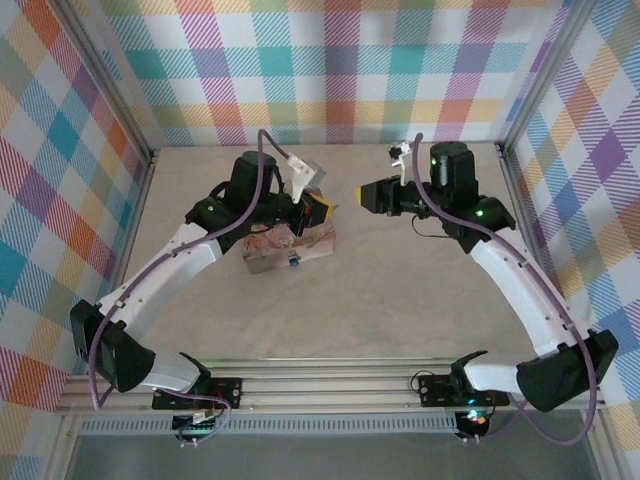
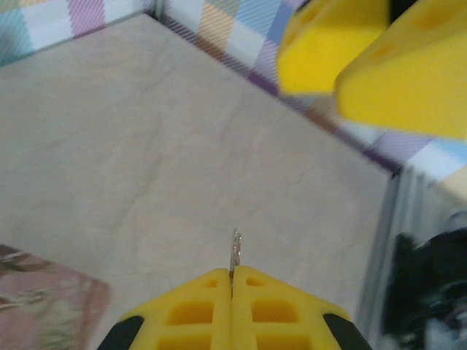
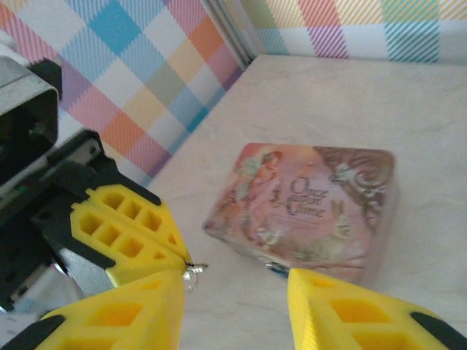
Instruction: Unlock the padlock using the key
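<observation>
Left hand [image 2: 232,273] closed on the thin grey metal key [image 2: 235,251]; right hand [image 3: 235,281] open, empty; tiny blue-green padlock [image 1: 292,260] hangs unheld on the front of the pink pictured tin [image 3: 306,204]; risk: the key's push skids it away, or the key twists in the pinch.

L end effector [image 2: 232,273] pinched tight, R end effector [image 3: 235,286] jaws parted.

The pink tin [image 3: 306,211] reads "Once" and "Time", small words between them blurred.
</observation>
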Robot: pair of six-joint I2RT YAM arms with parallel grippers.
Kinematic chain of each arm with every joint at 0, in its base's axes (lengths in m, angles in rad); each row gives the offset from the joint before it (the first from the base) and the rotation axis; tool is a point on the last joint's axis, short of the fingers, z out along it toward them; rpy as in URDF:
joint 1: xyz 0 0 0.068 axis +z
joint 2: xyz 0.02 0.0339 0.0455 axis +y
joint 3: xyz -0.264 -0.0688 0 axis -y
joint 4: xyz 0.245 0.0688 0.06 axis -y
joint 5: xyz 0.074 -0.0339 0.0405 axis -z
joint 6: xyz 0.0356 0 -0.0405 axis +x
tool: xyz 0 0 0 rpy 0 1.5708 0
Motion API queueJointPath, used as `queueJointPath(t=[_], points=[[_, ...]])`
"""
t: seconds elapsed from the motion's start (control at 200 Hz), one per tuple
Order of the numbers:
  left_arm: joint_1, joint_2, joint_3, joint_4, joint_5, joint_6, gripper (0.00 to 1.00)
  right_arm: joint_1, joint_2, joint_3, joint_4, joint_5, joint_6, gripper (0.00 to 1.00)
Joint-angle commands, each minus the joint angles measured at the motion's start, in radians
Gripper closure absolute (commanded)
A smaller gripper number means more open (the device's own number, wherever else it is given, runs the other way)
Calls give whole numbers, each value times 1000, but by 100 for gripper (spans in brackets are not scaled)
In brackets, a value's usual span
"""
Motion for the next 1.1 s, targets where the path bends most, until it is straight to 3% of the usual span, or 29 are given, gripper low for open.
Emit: queueJointPath(t=[0.0,0.275,0.79,0.88,1.015,1.095], points=[[32,-35,-25,166,144,-238,100,0,6,-23,180,-131,210,56],[39,-101,-121,301,134,-296,100,0,84,-11,293,-260,425,60],[39,-103,-145,370,109,-351,100,10,114,-16,296,-364,467,67],[39,-104,-146,372,97,-358,100,21,119,-22,290,-373,467,74],[40,-107,-145,349,92,-352,100,29,127,-34,314,-384,475,95],[38,-111,-146,327,84,-346,100,29,132,-35,336,-392,478,100]])
